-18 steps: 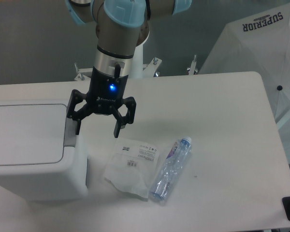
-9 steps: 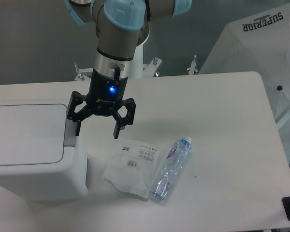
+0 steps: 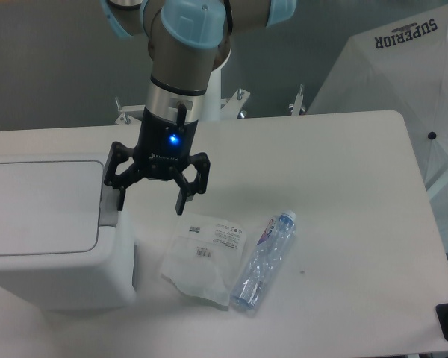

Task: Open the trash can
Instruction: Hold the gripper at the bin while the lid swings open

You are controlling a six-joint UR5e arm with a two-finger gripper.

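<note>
The trash can [image 3: 52, 231] sits at the left edge of the table [image 3: 343, 186], lid flat and closed, its grey tab [image 3: 107, 201] on the right-hand edge. The gripper [image 3: 151, 201] hangs just beside that edge, pointing down, jaws spread wide and holding nothing. One finger [image 3: 120, 195] stands over the tab; whether it touches cannot be judged from this angle. The other finger is over bare table, above a clear plastic bag [image 3: 201, 257]. A bottle [image 3: 263, 261] lies on its side just right of the bag, cap pointing away. A blue light [image 3: 172, 137] shows on the gripper body.
</note>
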